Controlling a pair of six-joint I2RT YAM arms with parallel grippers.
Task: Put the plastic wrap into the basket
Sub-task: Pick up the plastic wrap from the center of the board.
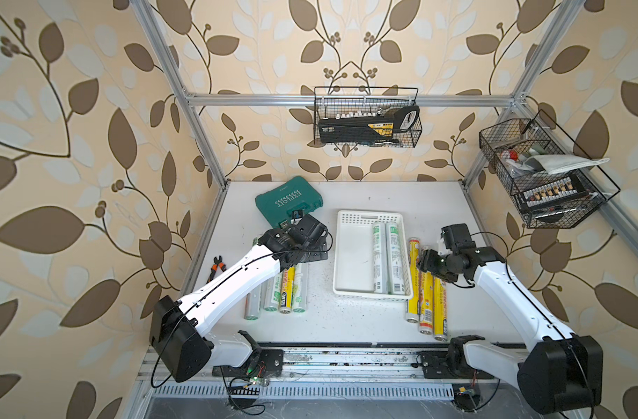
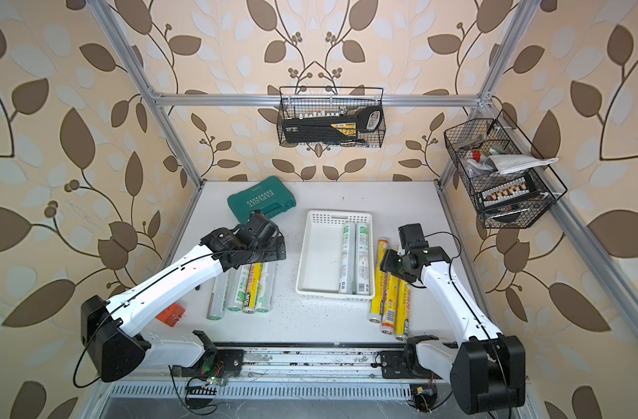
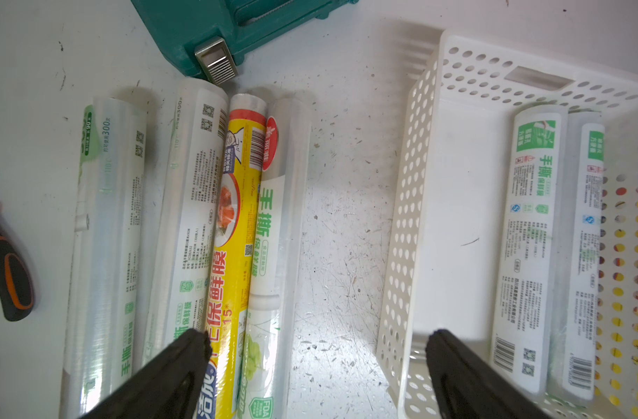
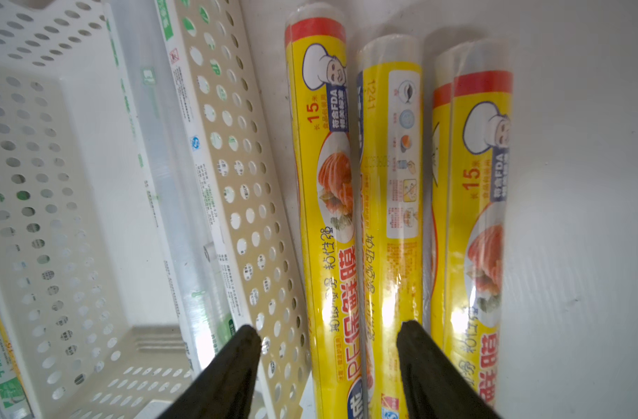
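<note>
The left gripper is spread wide and grasps nothing. It hangs above the table, over the strip between a row of rolls and the basket. One finger is over that row and the other is over the basket's near wall.

The right gripper also has its jaws apart and clamps nothing. One finger is above the basket's perforated side wall, and the other is above the yellow rolls beside it.

The basket sits mid-table, long sides running front to back. Two silvery-white rolls of plastic wrap lie in it side by side against its right wall, and the rest of its bottom is bare.

Three yellow rolls lie on the table between the basket and the right edge, reaching toward the front edge. The nearest of them is just beside the basket wall.

Four more rolls, three silvery-white and one yellow, lie parallel toward the left edge, partly under the left arm.

A green tool case lies near the back left corner. Orange-handled cutters rest by the left edge.
</note>
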